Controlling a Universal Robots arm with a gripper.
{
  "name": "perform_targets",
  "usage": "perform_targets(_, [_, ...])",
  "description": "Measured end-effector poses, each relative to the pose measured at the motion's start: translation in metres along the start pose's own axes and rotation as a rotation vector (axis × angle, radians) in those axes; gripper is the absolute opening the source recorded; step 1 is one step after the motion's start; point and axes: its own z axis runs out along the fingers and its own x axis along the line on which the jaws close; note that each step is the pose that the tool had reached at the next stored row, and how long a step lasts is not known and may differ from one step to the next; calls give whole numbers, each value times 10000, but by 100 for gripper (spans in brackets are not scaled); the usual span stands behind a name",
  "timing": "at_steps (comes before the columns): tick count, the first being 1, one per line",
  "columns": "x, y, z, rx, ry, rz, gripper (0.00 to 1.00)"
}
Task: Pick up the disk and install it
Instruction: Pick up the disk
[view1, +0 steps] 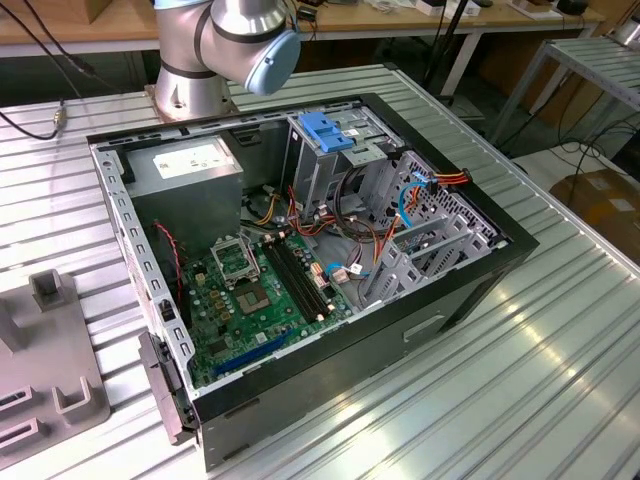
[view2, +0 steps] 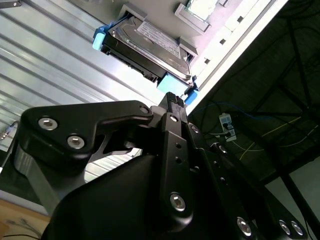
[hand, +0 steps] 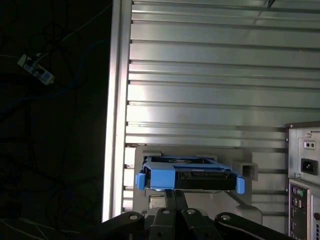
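Blue-railed disk (hand: 189, 175) rests on a grey stand (hand: 246, 170); I see the jaws closed, empty, near it: advancing so could shove it off.

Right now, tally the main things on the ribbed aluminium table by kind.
Grey metal hard disk in blue plastic carrier: 1
Open black computer tower case: 1
Flat grey holding fixture: 1
Silver robot arm with blue joint cap: 1
Total: 4

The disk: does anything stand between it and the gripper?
Nothing visible does. In both wrist views the gripper points at the disk, which lies on a grey holder on the slatted table.
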Motion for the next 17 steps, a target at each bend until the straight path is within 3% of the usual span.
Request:
perform_targets(2, [0, 0, 0, 0, 0, -14, 10])
perform_targets(6, [1, 0, 1, -10, 27, -639, 10])
perform_targets(15, [0, 0, 2, -36, 102, -2348, 10])
perform_targets(17, [0, 0, 3, -46, 134, -3040, 10])
